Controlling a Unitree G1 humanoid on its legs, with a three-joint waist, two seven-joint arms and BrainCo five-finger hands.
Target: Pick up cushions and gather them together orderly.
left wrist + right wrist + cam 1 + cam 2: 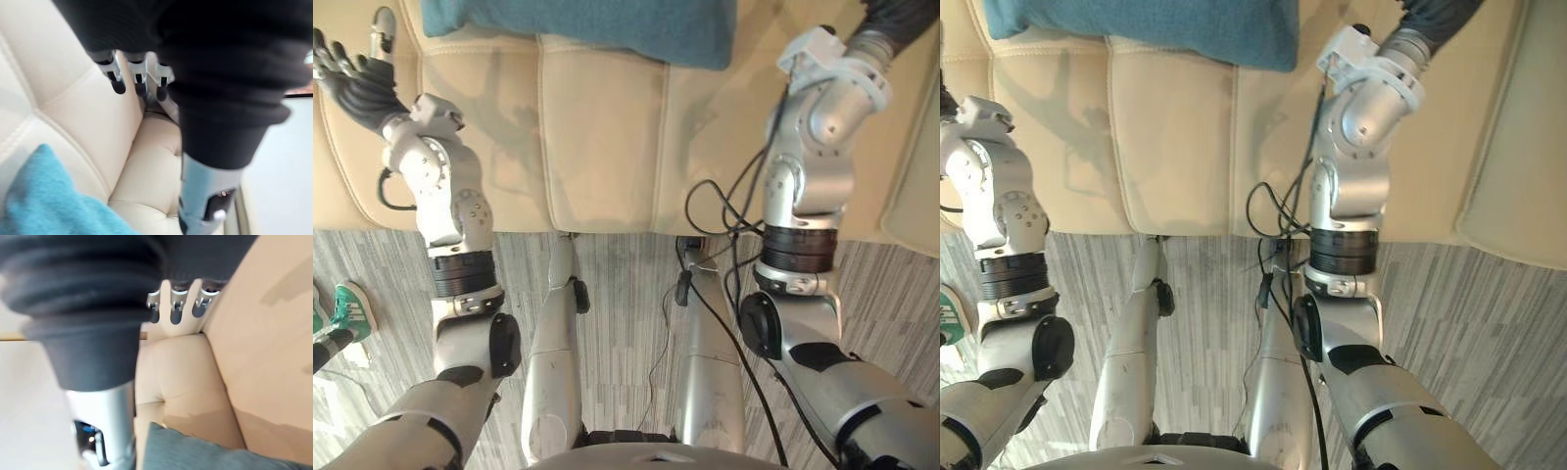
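Note:
A teal cushion lies on the seat of a cream sofa, towards the back in the middle. My left hand hovers over the sofa's left end with its fingers spread, open and holding nothing. In the left wrist view the same cushion shows beyond that hand, apart from it. My right arm reaches up over the sofa's right part. My right hand is open and holds nothing, with the teal cushion lying clear of it. A beige armrest stands at the sofa's right end.
The sofa's front edge runs across the view, with grey striped wood-look floor in front of it. A person's green and white shoe stands on the floor at the left.

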